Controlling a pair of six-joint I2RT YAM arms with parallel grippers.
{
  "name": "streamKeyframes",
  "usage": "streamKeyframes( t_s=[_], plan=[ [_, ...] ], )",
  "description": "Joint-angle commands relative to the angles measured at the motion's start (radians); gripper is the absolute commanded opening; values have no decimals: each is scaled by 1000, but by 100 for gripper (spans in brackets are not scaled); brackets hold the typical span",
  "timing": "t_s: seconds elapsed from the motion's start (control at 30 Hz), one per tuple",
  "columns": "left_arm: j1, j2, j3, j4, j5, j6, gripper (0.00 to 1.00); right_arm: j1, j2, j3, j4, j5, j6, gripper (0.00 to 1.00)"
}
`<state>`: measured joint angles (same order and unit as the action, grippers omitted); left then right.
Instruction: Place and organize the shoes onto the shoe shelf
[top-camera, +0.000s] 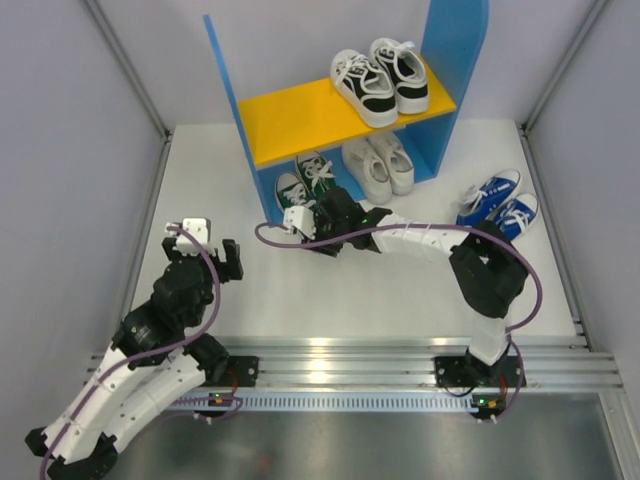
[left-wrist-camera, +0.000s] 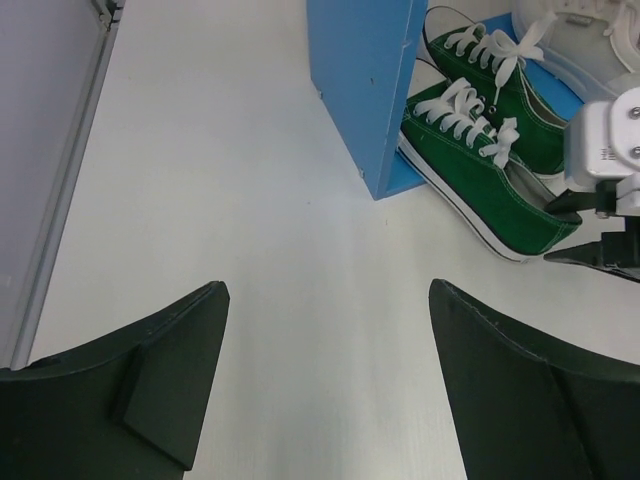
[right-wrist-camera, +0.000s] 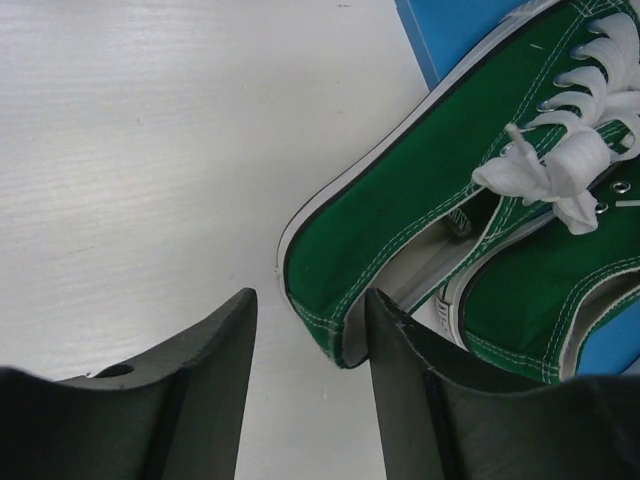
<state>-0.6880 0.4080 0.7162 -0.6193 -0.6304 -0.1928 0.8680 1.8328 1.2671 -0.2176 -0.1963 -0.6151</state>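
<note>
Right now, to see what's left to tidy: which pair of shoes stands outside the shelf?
The blue pair, on the table right of the shelf. The black-and-white pair sits on its yellow board; white pair and green pair sit on its lower level.

Top external view: fixed high above the near edge of the table (top-camera: 380, 300), looking down and forward, far enough to take in the whole surface and the shoe shelf (top-camera: 290, 115) at its far side; left wrist view: low, facing the shelf obliquely, moderately near; right wrist view: downward, very close; all three share the green shoes (right-wrist-camera: 400, 200).
</note>
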Motion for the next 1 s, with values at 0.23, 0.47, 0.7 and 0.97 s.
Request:
streamKeyframes(
  t_s=[0.23,0.47,0.7,0.97],
  plan=[
    [4,-60,-8,62,-20,19,86,14,51,103,38,20,47,0],
    [4,-75,-8,62,-22,18,86,14,55,173,132,80,123,0],
    [4,-94,-9,64,-22,15,86,6,115,267,156,126,135,0],
    [4,-98,-11,66,-17,15,86,-6,172,324,176,158,135,0]
  ],
)
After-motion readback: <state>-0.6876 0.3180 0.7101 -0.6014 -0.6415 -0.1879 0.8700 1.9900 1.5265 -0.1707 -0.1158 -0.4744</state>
